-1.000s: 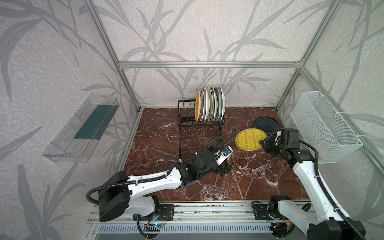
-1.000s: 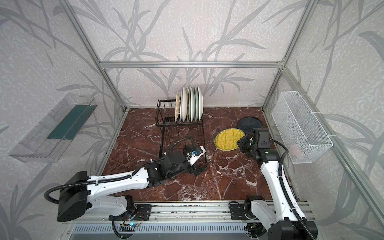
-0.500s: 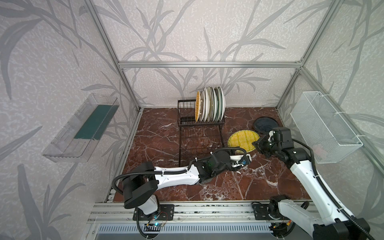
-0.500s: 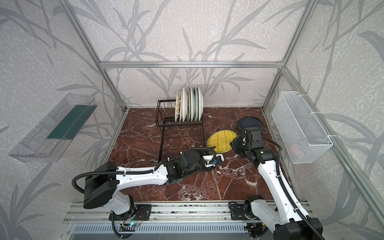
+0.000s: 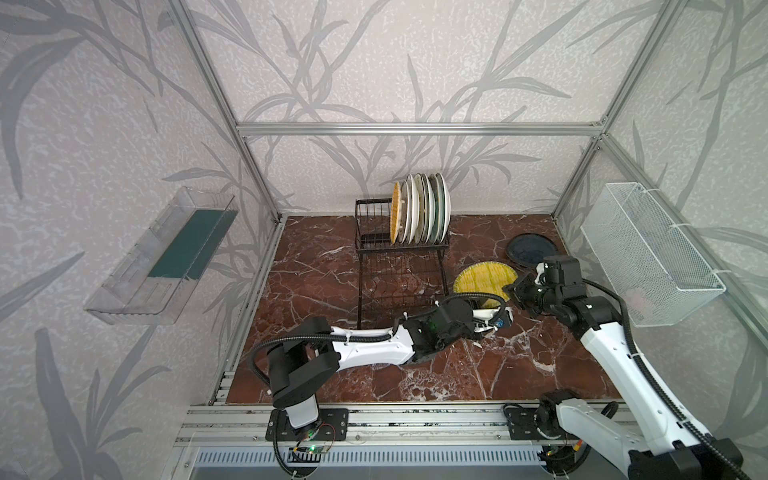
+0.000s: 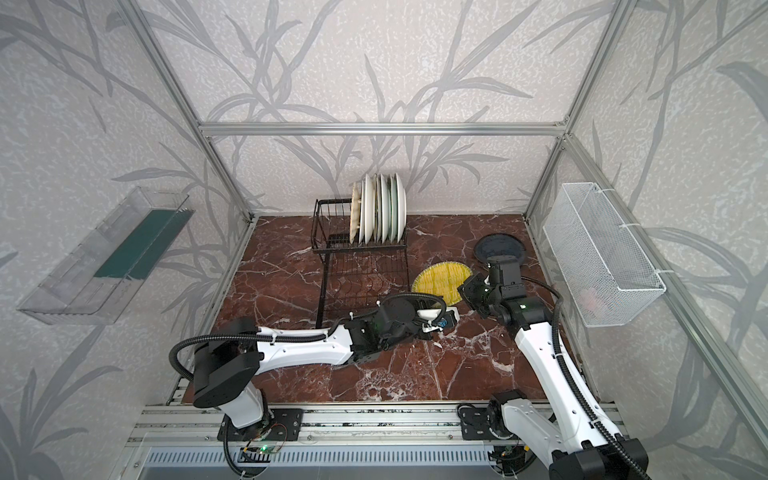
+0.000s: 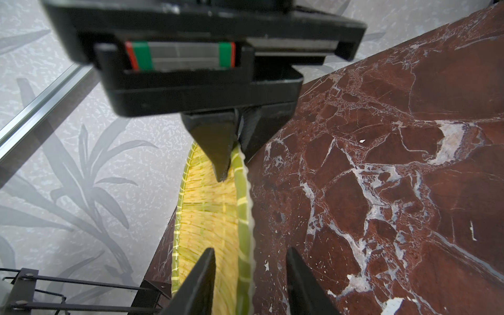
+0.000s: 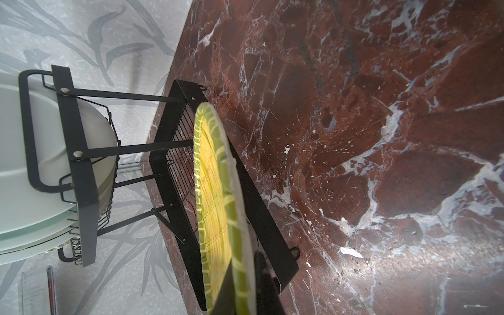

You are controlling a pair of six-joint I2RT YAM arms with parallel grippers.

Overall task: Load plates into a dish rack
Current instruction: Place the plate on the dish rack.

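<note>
— Beside the black wire dish rack's (image 5: pixel 401 249) lower tray, where is the yellow woven disc (image 5: pixel 484 278)?

— Tilted up from the red marble tabletop (image 5: pixel 540 353), its rim clenched in your right claw (image 7: pixel 231 163). Your left claw (image 7: pixel 251 253) straddles the same rim, jaws apart and gripping nothing. The disc's edge runs straight between them, so close there.

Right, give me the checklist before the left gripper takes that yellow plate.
1. Right gripper clamped on the yellow woven plate at its rim: ok.
2. Plate rim between the left gripper fingers, seen in the left wrist view: ok.
3. Left gripper closed on the rim: not ok, gaps show on both sides.
4. Plate fully clear of the table: cannot tell.
5. Free slots in the dish rack beside the racked plates: ok.
6. Dark blue plate apart from the held plate: ok.
</note>
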